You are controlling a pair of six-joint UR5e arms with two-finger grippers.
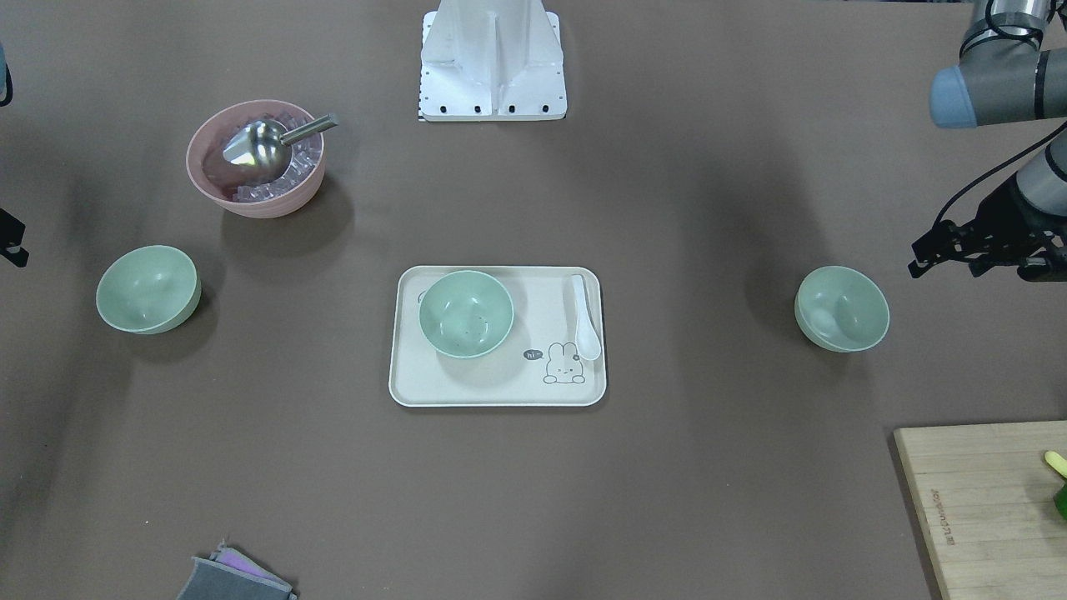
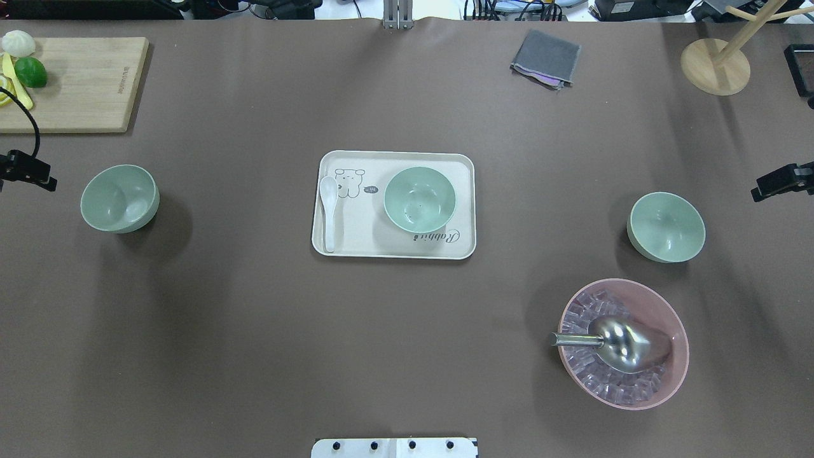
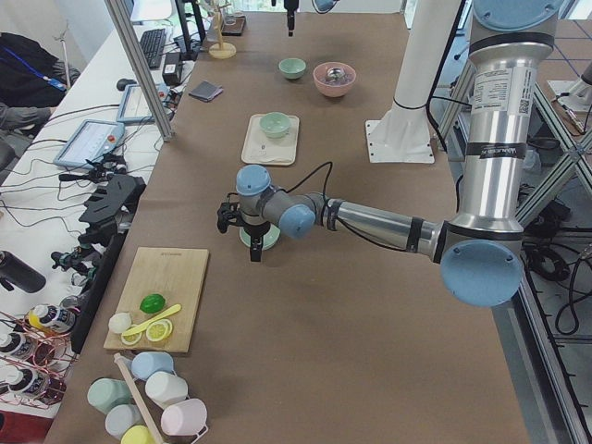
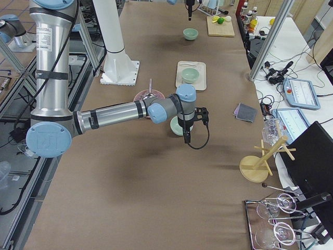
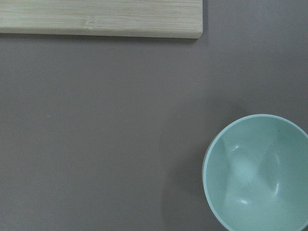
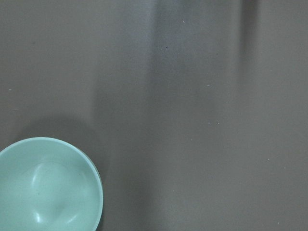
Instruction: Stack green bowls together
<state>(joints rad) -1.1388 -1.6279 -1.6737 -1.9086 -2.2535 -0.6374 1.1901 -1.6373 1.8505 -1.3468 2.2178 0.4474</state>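
Three pale green bowls stand apart and upright. One bowl [image 2: 420, 199] sits on the cream tray [image 2: 394, 245] at the centre. One bowl [image 2: 119, 198] stands at the left and shows in the left wrist view [image 5: 257, 173]. One bowl [image 2: 666, 227] stands at the right and shows in the right wrist view [image 6: 48, 185]. My left gripper [image 3: 255, 248] hangs above the table just outside the left bowl. My right gripper [image 4: 187, 136] hangs just outside the right bowl. Neither touches a bowl. Both grippers are open.
A pink bowl [image 2: 674, 375] with ice cubes and a metal scoop [image 2: 620, 343] stands near the right green bowl. A white spoon [image 2: 329, 210] lies on the tray. A wooden board [image 2: 76, 83] with fruit is far left, a grey cloth [image 2: 545, 58] and a wooden stand [image 2: 715, 63] far right.
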